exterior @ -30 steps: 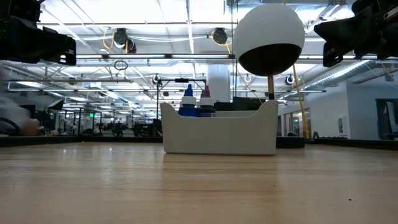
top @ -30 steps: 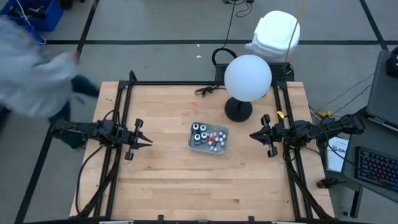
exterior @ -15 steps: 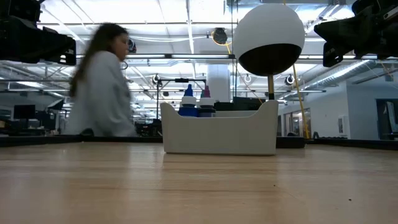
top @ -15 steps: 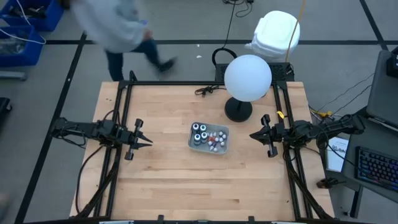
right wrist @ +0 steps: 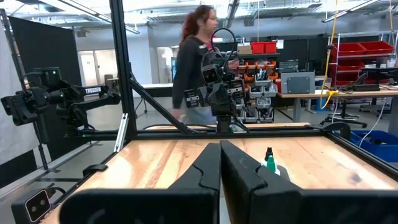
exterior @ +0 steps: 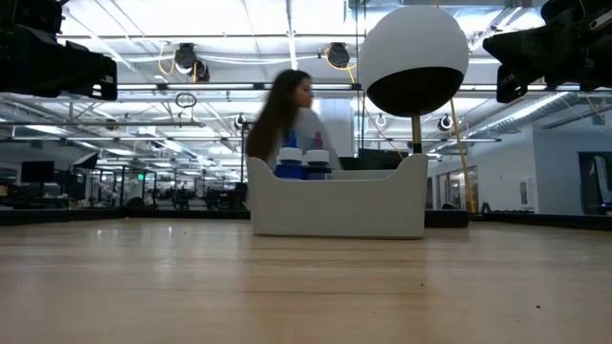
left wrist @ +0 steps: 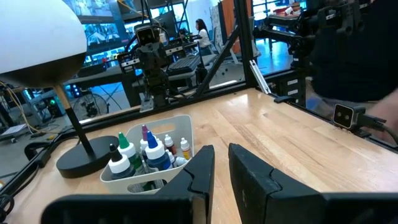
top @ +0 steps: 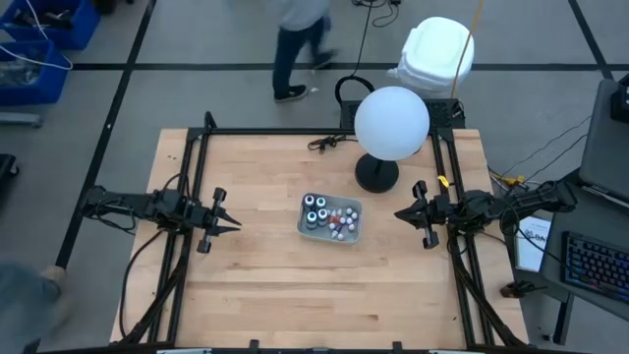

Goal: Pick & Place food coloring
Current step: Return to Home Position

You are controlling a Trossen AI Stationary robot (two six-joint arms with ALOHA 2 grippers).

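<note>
Nothing on the bench (top: 295, 295) has moved, only a person (top: 300, 39) walking past behind it. Bottles (top: 332, 218) sit in the bin (top: 360, 210) — left claw (top: 237, 224) and right claw (top: 397, 213) are parked either side, left slightly open, right clenched, both empty. Looks done to me.

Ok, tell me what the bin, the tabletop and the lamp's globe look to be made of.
Bin: likely moulded plastic, pale grey, matte; thin even walls with rounded corners.
Tabletop: wood, probably butcher-block, light satin finish; parallel strips with grain.
Lamp globe: white frosted glass or plastic, cannot tell which; smooth, evenly bright surface.
</note>
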